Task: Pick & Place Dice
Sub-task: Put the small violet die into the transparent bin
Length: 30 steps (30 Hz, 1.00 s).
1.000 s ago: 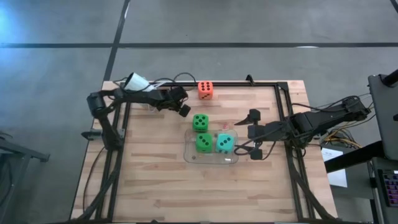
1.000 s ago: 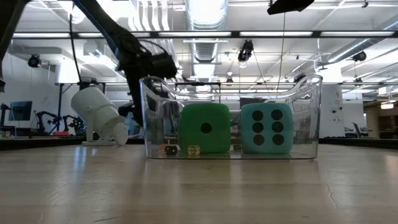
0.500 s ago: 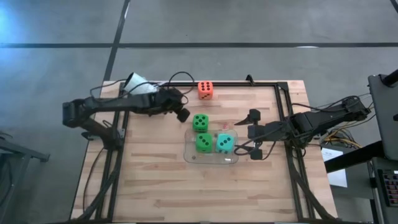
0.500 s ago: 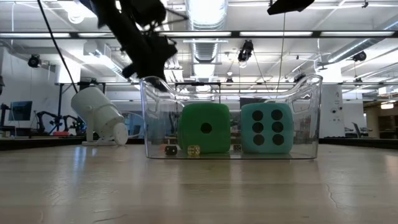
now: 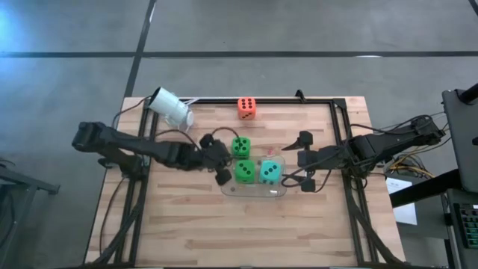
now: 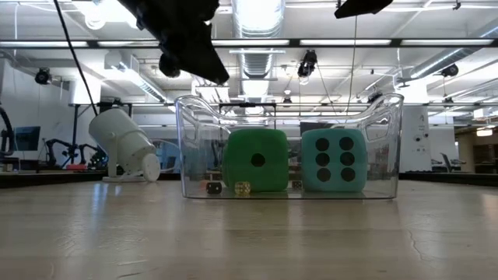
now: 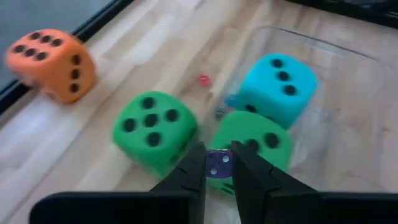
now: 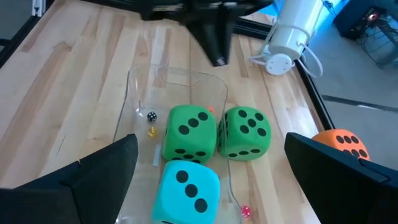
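My left gripper point(image 5: 222, 178) hovers above the left end of a clear tray point(image 5: 227, 187), shut on a tiny purple die point(image 7: 219, 163). One big green die point(image 5: 244, 171) and the teal die point(image 5: 270, 172) sit in the tray. The second green die point(image 5: 240, 146) rests on the wood just beyond the tray's far side. The orange die point(image 5: 246, 107) lies by the far rail. My right gripper point(image 5: 290, 162) waits wide open at the tray's right end, touching nothing. In the low view the left gripper point(image 6: 220, 76) hangs above the tray wall point(image 6: 194, 148). My left gripper pinches the tiny purple die point(image 7: 219, 163) between its two fingertips point(image 7: 194, 167), one pad on each opposite face. The die is lifted clear, above the edge of the green die point(image 7: 252, 146) in the tray.
A white cylindrical camera point(image 5: 170, 108) lies at the far left corner with its cable. Tiny dice lie in the tray: a black one point(image 8: 151, 116) and a yellow one point(image 8: 151, 131). A tiny red die point(image 7: 204, 79) is on the wood. A black rail point(image 5: 299, 99) borders the far edge.
My left gripper has swung from beside the white camera at the far left toward the near edge, past the loose green die, and now hangs over the tray's left end. The right arm and the big dice have kept still.
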### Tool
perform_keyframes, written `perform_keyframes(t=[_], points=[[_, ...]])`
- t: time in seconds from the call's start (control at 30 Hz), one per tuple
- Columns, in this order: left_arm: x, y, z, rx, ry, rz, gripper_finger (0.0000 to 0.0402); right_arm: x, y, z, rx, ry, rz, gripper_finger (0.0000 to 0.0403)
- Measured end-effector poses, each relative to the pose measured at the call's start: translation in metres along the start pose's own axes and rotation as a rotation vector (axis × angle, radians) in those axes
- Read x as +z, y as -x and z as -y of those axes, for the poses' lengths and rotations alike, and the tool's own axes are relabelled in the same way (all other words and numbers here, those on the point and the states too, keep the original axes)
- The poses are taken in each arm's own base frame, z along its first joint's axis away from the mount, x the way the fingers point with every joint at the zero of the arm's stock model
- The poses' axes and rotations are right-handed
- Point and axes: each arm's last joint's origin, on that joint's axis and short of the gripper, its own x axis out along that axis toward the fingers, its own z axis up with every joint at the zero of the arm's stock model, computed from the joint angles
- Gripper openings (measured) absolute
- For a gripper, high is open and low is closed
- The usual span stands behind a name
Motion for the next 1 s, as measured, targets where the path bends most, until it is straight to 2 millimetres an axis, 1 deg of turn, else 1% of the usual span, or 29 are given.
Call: perform_keyframes(t=[0.1,0.2,0.3,0.4,1.0], points=[[-0.007,-0.006,0.014,-0.018,-0.002,0.002,0.0054,0.0,0.0,0.0,0.0,0.006,-0.001,0.04],[-0.016,-0.018,0.023,-0.001,0.003,-0.013,0.0054,0.0,0.0,0.0,0.0,0.002,-0.003,0.04],[-0.025,-0.035,0.028,0.018,-0.01,-0.047,0.0054,0.0,0.0,0.0,0.0,-0.006,-0.002,0.04],[-0.031,-0.044,0.03,0.031,-0.012,-0.07,0.0054,0.0,0.0,0.0,0.0,-0.007,-0.002,0.04],[-0.03,-0.043,0.03,0.029,-0.009,-0.067,0.0054,0.0,0.0,0.0,0.0,-0.01,-0.002,0.04]])
